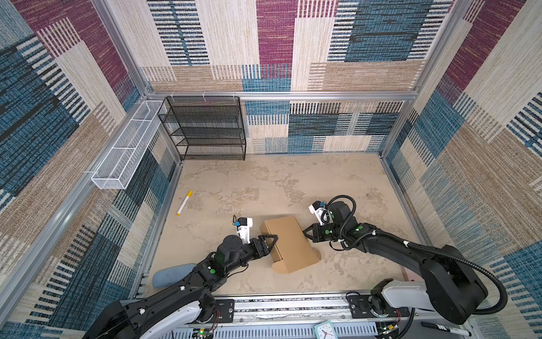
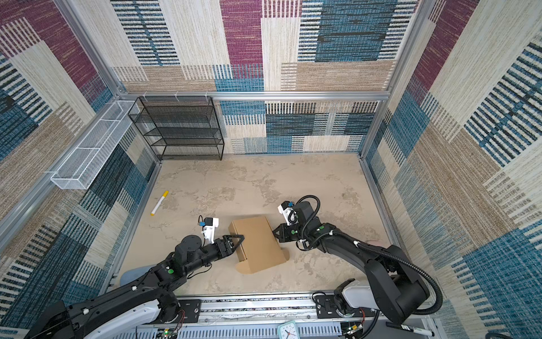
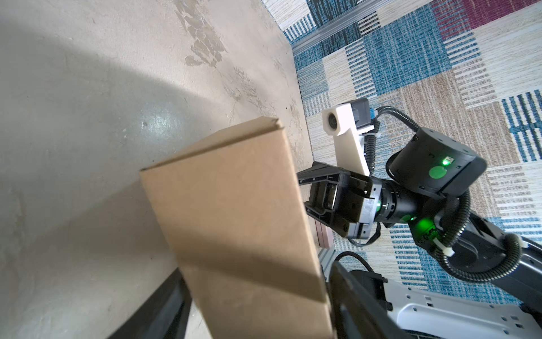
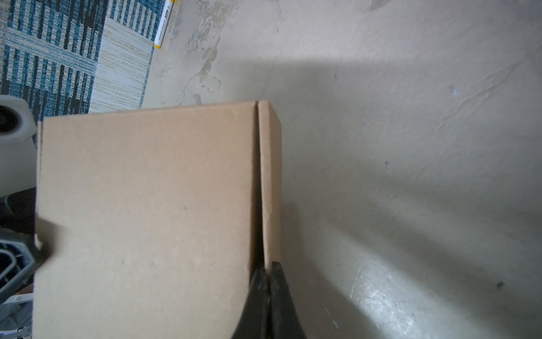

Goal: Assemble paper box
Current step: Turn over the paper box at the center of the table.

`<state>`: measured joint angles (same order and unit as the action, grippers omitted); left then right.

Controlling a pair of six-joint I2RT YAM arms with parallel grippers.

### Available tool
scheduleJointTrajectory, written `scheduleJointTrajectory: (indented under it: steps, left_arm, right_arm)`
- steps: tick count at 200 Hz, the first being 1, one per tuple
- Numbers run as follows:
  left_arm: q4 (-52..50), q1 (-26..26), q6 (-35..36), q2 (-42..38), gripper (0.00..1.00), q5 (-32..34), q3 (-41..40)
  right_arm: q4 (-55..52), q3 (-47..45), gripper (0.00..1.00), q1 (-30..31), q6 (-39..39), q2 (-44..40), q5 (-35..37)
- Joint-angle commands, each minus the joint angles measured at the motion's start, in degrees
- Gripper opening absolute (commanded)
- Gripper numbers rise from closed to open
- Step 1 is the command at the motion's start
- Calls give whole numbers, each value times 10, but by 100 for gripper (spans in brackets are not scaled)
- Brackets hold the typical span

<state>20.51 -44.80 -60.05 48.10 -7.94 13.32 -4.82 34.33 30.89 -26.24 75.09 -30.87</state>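
paper box (image 1: 293, 243): left jaws open astride one side, right jaws shut, tips against the opp side. i'd close left slow so walls stay square imo.

From my left wrist camera I see the paper box (image 3: 234, 211) standing tilted on the beige tabletop (image 3: 73, 117) between the dark fingers (image 3: 152, 311) of my left gripper (image 3: 255, 264) (spread wide, one each side), with the right gripper (image 3: 303, 190) at its far edge, patterned wall (image 3: 440, 73) behind.
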Motion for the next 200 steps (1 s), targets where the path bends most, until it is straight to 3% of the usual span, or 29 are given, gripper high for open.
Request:
scheduleJointTrajectory:
  steps: [1,63,126,148,171,200]
  left_arm:
    - [29,-1,-6,4,70,-7,1]
    - [15,-2,-7,-4,62,4,1]
    - [-29,-2,-29,-16,53,26,3]
    - [-52,-2,-58,-29,53,37,3]
    - [-77,-2,-98,-40,53,46,7]
    - [-92,-2,-160,-55,53,64,3]
  right_arm:
    - [-1,7,4,0,5,0,-8]
    - [-13,11,11,0,10,-3,3]
    - [-56,31,42,0,20,-34,48]
    - [-93,49,52,0,30,-54,96]
    - [-121,65,69,-1,24,-94,144]
    - [-135,83,74,-2,-1,-139,126]
